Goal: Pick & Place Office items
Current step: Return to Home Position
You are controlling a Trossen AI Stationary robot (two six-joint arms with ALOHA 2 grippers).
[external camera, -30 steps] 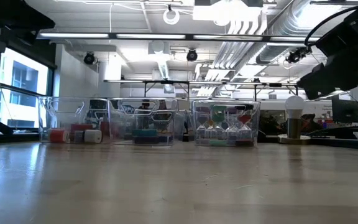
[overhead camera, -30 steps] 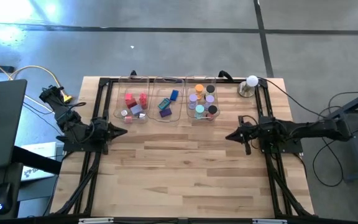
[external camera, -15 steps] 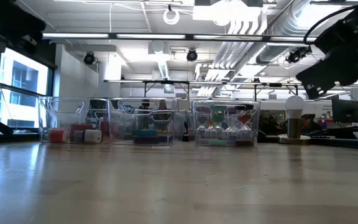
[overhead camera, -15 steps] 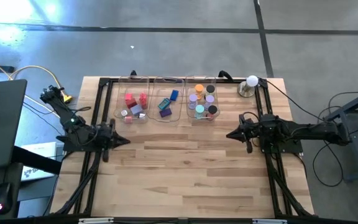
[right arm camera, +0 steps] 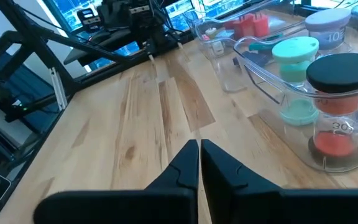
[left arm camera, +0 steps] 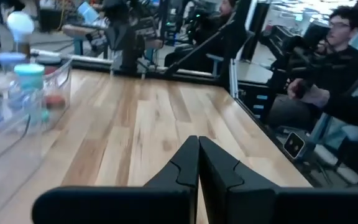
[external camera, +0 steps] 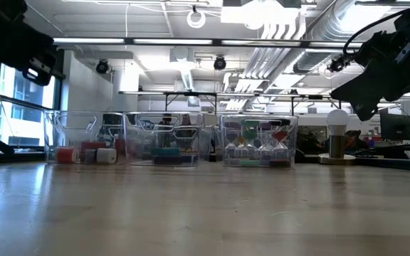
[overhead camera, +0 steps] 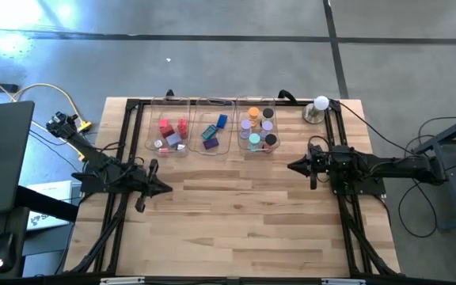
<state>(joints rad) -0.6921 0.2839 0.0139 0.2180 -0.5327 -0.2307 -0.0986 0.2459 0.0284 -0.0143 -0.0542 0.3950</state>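
The office items lie in three clear trays along the table's far side. Red and pink blocks [overhead camera: 169, 131] are in the left tray, blue, teal and purple blocks [overhead camera: 212, 131] in the middle one. Round jars [overhead camera: 258, 131] fill the right tray, standing side by side with orange, purple, teal and black lids. My left gripper [overhead camera: 169, 188] hovers shut over the table's left side, nearer than the trays, with nothing in it. My right gripper [overhead camera: 290, 167] hovers shut at the right, just near of the jar tray, also holding nothing.
A white ball on a metal base [overhead camera: 320, 105] stands at the far right corner. Black frame rails [overhead camera: 125, 142] run along both table sides. Bare wood [overhead camera: 236, 222] spreads across the middle and near half. A seated person [left arm camera: 334, 56] shows beyond the table's edge.
My left gripper has sunk and swung toward the table's near edge, tipping from a downward slant to level, and has stayed shut. My right gripper has kept its place and rolled a little about its own axis.
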